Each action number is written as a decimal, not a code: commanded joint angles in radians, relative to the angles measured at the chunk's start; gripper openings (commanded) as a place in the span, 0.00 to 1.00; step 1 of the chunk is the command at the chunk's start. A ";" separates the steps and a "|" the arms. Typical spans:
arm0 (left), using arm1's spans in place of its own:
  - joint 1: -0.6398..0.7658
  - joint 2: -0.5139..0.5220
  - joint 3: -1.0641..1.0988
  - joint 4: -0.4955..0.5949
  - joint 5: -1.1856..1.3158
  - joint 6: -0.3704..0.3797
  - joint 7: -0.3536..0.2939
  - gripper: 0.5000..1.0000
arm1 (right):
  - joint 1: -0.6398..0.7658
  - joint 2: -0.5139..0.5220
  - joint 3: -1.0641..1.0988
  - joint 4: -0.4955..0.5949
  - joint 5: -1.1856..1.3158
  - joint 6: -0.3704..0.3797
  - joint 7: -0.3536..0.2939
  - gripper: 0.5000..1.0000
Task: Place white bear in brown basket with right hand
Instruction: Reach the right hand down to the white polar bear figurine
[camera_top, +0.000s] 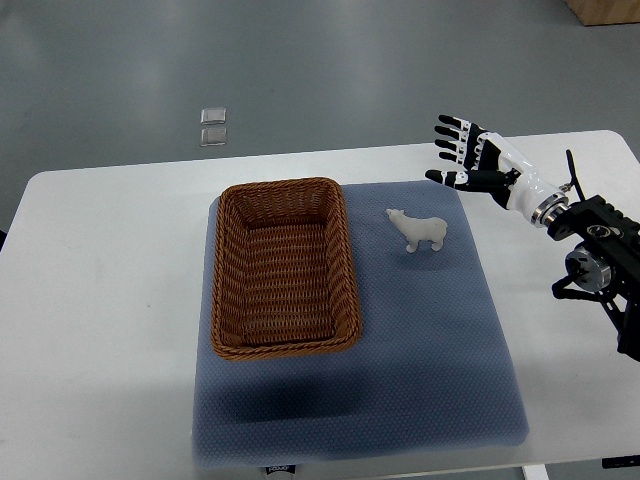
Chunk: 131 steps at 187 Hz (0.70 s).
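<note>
White bear (419, 231) stands on the blue mat (420, 380), just beside the brown basket (284, 268) (nothing is in it yet). Our right hand (468, 153) hovers near the bear, fingers spread, holding nothing. We think reaching down to grab comes next

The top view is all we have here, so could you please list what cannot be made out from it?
- Left hand: outside the top view entirely.
- Right hand: fingers spread, empty; its arm is cut by the right edge.
- Brown basket: the inner face of its near wall is hidden by the rim.
- White bear: too small to show its face.
- Small clear items on the floor: too small to identify.
- Label on the mat's near edge: illegible.
</note>
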<state>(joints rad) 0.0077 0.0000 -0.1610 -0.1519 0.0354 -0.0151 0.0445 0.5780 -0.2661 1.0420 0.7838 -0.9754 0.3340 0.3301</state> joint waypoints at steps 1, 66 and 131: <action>0.000 0.000 0.000 0.000 0.000 0.000 0.002 1.00 | 0.017 -0.027 -0.069 0.026 -0.072 0.000 0.035 0.85; 0.000 0.000 0.001 0.000 0.000 0.000 0.000 1.00 | 0.057 -0.107 -0.195 0.080 -0.422 -0.038 0.067 0.84; 0.000 0.000 0.001 0.000 0.000 0.000 0.000 1.00 | 0.086 -0.134 -0.370 0.080 -0.579 -0.197 0.056 0.83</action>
<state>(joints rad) 0.0077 0.0000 -0.1606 -0.1519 0.0353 -0.0151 0.0445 0.6495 -0.3962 0.7351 0.8637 -1.5433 0.1889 0.3922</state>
